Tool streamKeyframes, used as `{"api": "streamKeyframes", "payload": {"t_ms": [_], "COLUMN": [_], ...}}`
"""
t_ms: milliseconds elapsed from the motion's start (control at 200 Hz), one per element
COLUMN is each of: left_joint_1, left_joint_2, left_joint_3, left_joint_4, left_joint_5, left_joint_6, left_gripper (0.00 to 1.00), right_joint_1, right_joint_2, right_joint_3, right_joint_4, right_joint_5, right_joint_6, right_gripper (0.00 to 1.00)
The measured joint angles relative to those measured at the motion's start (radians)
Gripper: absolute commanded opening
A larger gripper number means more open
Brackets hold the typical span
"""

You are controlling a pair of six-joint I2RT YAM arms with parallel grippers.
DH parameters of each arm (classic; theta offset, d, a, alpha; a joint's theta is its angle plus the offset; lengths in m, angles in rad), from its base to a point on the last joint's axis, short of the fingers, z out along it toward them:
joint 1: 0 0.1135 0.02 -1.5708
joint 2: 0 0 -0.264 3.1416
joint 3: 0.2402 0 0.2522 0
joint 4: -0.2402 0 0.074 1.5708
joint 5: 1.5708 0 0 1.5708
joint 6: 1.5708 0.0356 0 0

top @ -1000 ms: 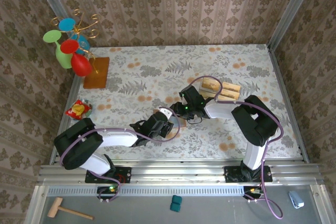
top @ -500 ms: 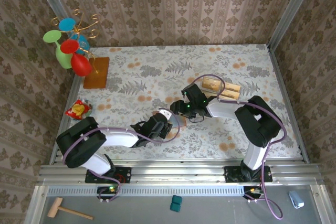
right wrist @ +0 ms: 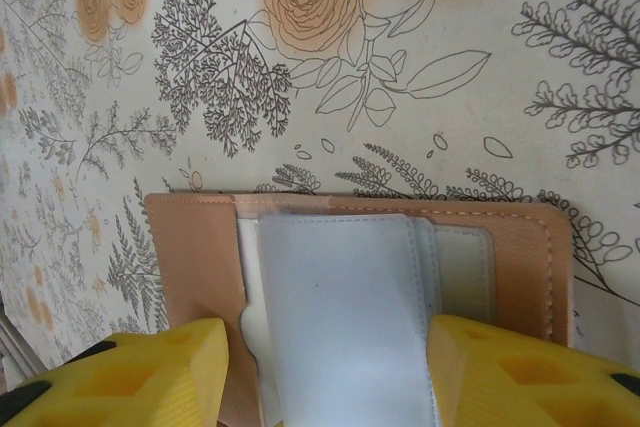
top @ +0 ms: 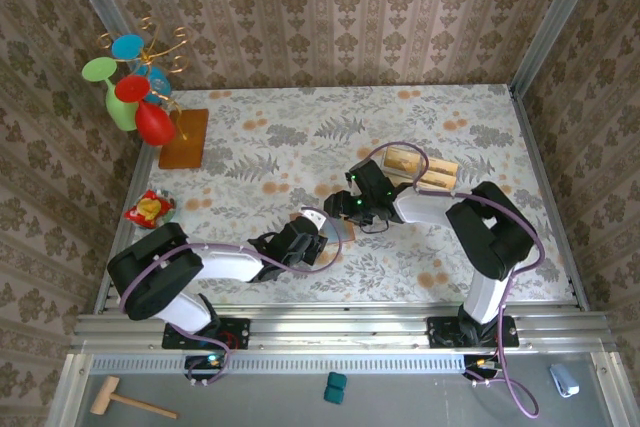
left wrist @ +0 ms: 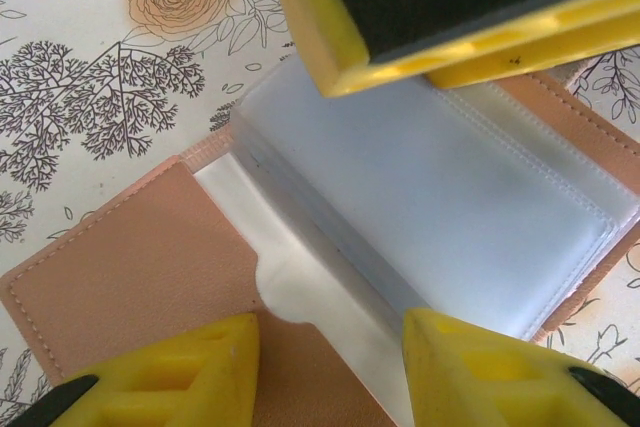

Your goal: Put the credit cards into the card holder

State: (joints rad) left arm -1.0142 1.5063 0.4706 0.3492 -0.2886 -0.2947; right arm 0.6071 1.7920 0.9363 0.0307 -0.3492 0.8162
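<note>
Left claw (left wrist: 330, 347) drew back; it, right claw (right wrist: 325, 332) both spread over open card holder (right wrist: 195, 277) (clear sleeves (right wrist: 340, 317) wrist-side).

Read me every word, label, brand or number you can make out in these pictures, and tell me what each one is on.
No text can be read anywhere.
The card holder: lying open, plain leather and clear sleeves, no print.
The red and yellow packet: any print is too small to read.
The cards: too small to tell.
</note>
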Motion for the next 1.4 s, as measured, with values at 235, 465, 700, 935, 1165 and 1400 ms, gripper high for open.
{"api": "streamKeyframes", "payload": {"t_ms": [235, 465, 700, 935, 1165, 1400], "left_joint_1": [0.000, 0.000, 0.010, 0.015, 0.016, 0.029], "left_joint_2": [0.000, -0.070, -0.152, -0.127, -0.089, -0.054], "left_joint_3": [-0.001, -0.037, -0.053, -0.052, -0.052, -0.051], "left_joint_4": [0.002, 0.008, 0.027, 0.042, 0.047, 0.056], "left_joint_5": [-0.001, -0.017, -0.022, 0.001, 0.008, 0.007], "left_joint_6": [0.000, -0.010, -0.016, -0.018, -0.018, -0.020], "left_gripper": [0.47, 0.56, 0.60, 0.60, 0.60, 0.55], "right_joint_1": [0.007, 0.010, 0.011, 0.016, 0.024, 0.024], "right_joint_2": [0.014, 0.017, 0.023, 0.032, 0.040, 0.040], "right_joint_3": [0.000, 0.000, 0.000, 0.001, 0.007, 0.007], "right_joint_4": [0.034, 0.042, 0.052, 0.072, 0.077, 0.078], "right_joint_5": [-0.020, -0.026, -0.030, -0.042, -0.049, -0.051], "right_joint_6": [0.022, 0.029, 0.034, 0.051, 0.052, 0.053], "right_gripper": [0.56, 0.56, 0.56, 0.56, 0.56, 0.56]}}
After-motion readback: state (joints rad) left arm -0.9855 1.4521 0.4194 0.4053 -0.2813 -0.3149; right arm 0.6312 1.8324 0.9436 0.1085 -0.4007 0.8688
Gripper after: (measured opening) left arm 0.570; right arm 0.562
